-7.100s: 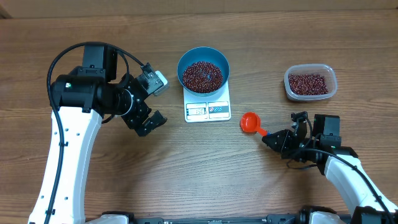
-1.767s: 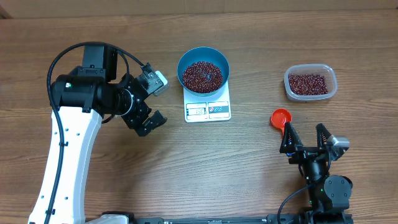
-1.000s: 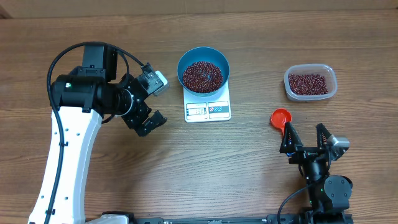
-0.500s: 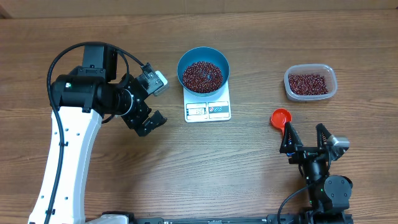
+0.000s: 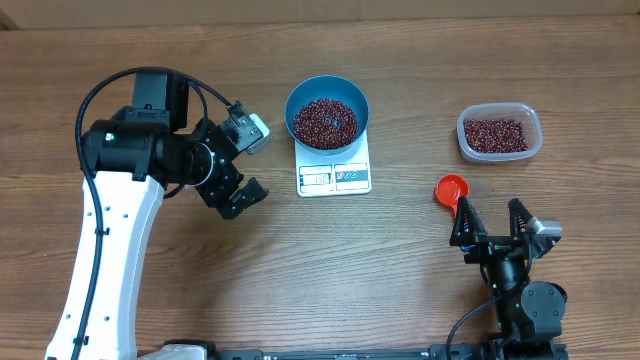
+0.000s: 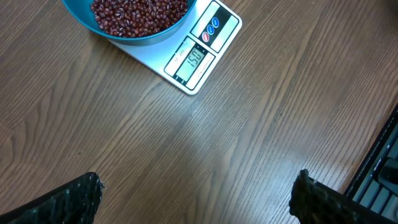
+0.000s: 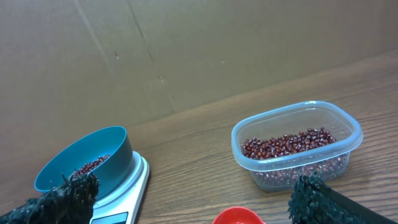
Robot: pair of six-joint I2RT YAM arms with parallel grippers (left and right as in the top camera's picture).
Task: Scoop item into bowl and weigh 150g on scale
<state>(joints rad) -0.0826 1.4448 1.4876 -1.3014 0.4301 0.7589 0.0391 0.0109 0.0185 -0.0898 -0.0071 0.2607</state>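
table [image 5: 320, 270]: wood-grain, matt. bowl [image 7: 87, 152]: blue plastic, smooth, slight sheen. scale [image 6: 200, 50]: white plastic, smooth. tub [image 7: 298, 105]: clear glossy plastic. scoop [image 5: 451, 188]: red plastic. beans [image 6: 137, 12]: dark, slightly glossy. left gripper pads [image 6: 74, 199]: black, rough-textured.

A: What sort of place is this?
B: A robotics lab bench, I'd say: 2 robot arms, the left arm [image 5: 108, 235] and the right arm [image 5: 527, 302], rise from the near edge of a wood-grain table [image 5: 350, 262].
A: Anything else?
B: Plain cardboard sheeting [image 7: 217, 43] walls off the far side — a makeshift backdrop.
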